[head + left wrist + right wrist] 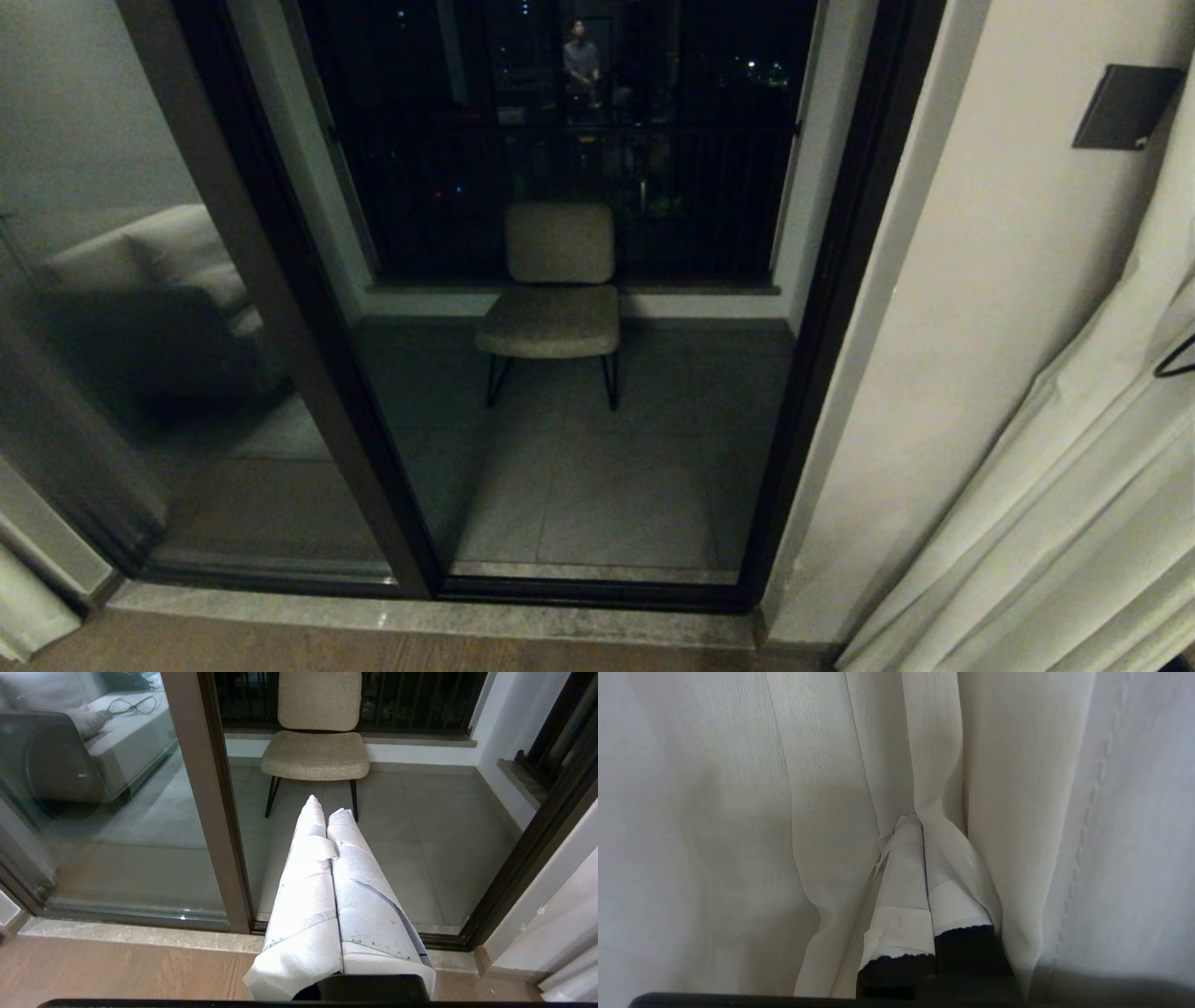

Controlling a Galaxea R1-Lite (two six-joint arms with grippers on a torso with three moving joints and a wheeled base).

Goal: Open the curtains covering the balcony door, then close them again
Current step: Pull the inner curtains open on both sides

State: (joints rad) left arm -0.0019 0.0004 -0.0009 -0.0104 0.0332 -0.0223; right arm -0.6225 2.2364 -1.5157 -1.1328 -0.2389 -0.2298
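Note:
The balcony door [308, 308], dark-framed glass, stands uncovered across the head view. One cream curtain [1055, 523] hangs bunched at the right beside the wall, and a sliver of the other curtain [28, 607] shows at the lower left. My right gripper [920, 823], with white-wrapped fingers pressed together, is pushed deep into the curtain's folds [738, 812]. A pleat drapes over one finger. It is out of the head view. My left gripper [327, 805] is shut and empty, hanging low and pointing at the door [210, 812].
Behind the glass a beige chair [555, 299] stands on the tiled balcony. A pale stone threshold [420, 616] runs along the door's base, with wood floor before it. A dark wall plate [1125, 105] sits on the wall at upper right. A sofa reflects in the left pane.

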